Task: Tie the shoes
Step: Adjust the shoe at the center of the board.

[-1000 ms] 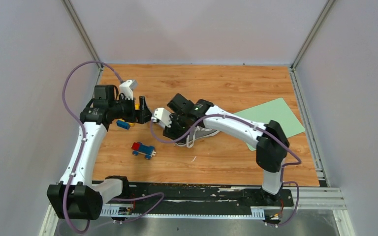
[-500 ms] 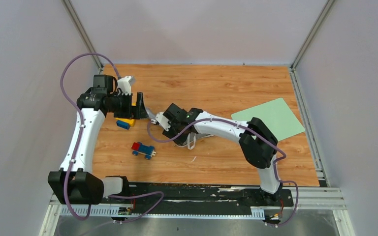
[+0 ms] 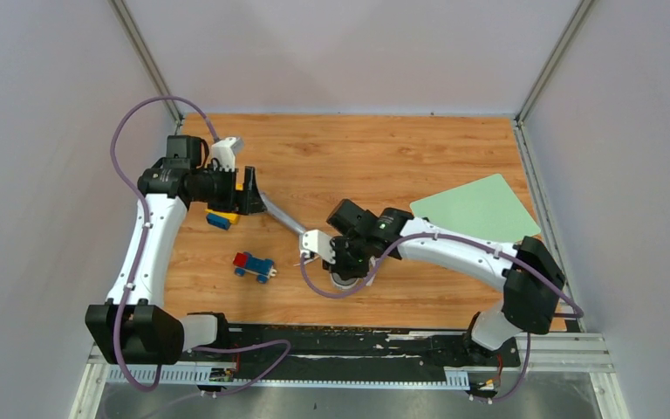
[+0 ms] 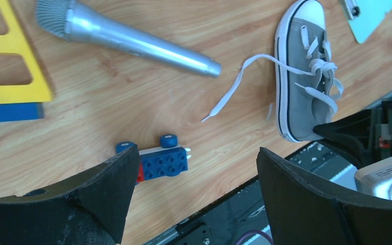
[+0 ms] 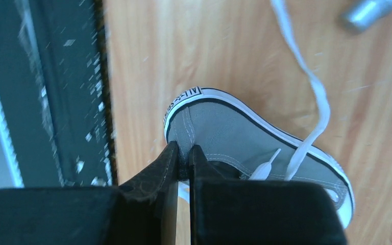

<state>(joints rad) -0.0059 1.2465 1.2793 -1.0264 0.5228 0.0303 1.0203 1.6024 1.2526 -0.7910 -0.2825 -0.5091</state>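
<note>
Snapping the right claw (image 5: pixel 181 159) down from about half open to a near-closed pinch, and catching the shoe (image 5: pixel 245 133) at the back of the heel, with grey canvas nipped between the fingers. Dragging that shoe nearer the arms too: lying further out a moment ago, now sitting directly under the claw, heel close beside the black rail (image 5: pixel 56 76) at the near edge, toe off to one side of the fingers. Trailing one lace (image 5: pixel 314 92) loose over the tabletop (image 5: pixel 148 61) ahead of the claw, towards the mic (image 5: pixel 370 11). Showing no knot and no bow anywhere.

Keeping the left claw (image 4: pixel 196 171) spread wide and gripping nothing, eased back a touch and hovering high, with the toy car (image 4: pixel 158 161) just below its fingertips, the mic ahead of it and the shoe off to its right.

Reading this as setup rather than tying: probably squaring the shoe up where both claws can reach it. Still needing both lace ends picked up and crossed, so sitting very early in the task. Risking a slip, likely, with only a thin pinch of canvas at the heel.
</note>
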